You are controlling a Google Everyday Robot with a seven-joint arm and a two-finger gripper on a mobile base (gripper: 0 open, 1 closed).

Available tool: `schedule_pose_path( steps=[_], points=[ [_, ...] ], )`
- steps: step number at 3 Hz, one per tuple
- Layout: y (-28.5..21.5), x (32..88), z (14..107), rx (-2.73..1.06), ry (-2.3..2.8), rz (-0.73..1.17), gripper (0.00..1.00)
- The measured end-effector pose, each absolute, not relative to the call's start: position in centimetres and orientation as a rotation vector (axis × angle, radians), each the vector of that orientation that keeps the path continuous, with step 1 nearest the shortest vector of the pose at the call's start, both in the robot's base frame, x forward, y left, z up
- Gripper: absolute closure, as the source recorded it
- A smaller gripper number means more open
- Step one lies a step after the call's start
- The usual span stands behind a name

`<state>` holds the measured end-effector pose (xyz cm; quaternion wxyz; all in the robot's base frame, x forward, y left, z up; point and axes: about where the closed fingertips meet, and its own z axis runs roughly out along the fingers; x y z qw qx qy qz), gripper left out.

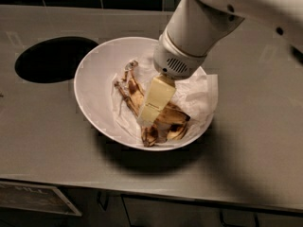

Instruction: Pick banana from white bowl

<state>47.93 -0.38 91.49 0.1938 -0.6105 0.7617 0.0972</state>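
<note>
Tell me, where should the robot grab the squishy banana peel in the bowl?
Probably the thick middle of the banana, where its strips bunch up on the paper. Come straight down from above, since the walls of the white bowl block the sides. The gripper is down in the bowl at that spot.

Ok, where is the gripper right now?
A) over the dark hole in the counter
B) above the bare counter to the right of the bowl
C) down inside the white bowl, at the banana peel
C: the gripper reaches down inside the white bowl, its tip at the banana, which lies on the crumpled paper.
</note>
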Motion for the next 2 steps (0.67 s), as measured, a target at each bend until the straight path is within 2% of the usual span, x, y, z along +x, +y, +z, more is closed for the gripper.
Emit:
schedule_pose_path(
  steps=[2],
  points=[
    [-0.27,47.84,91.04,-1.624,2.208,0.282,0.0]
  ],
)
